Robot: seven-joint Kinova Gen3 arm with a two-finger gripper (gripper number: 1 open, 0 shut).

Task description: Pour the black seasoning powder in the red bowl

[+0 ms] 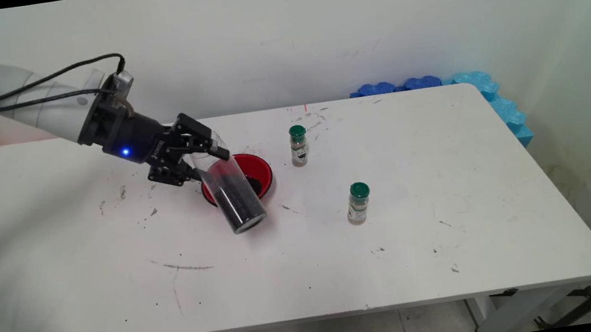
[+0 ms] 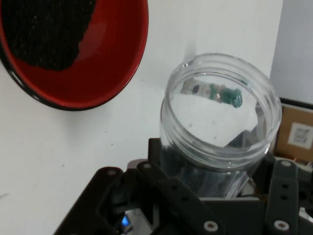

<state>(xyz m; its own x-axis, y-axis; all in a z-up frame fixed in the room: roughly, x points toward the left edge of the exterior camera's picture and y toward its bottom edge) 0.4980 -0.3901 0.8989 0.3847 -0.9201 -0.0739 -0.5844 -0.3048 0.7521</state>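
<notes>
Toward the table's (image 1: pixel 451 237) far-left, your gripper (image 1: pixel 203 156) clamps the tilted jar (image 1: pixel 231 193) — seemingly dark grains inside — beside the red bowl (image 1: pixel 261 171).

I have a clear plastic jar (image 1: pixel 231 193) clamped in the gripper (image 1: pixel 203 157), tilted with its open mouth toward the arm and its base lower, toward the table's near side. Dark granules fill its lower part. In the hand view the jar's threaded rim (image 2: pixel 221 110) faces the camera, with the fingers pressed on either side. The jar hangs over the near edge of a red bowl (image 1: pixel 259 171) on the table, which holds a small heap of the same dark granules (image 2: pixel 41 29)
</notes>
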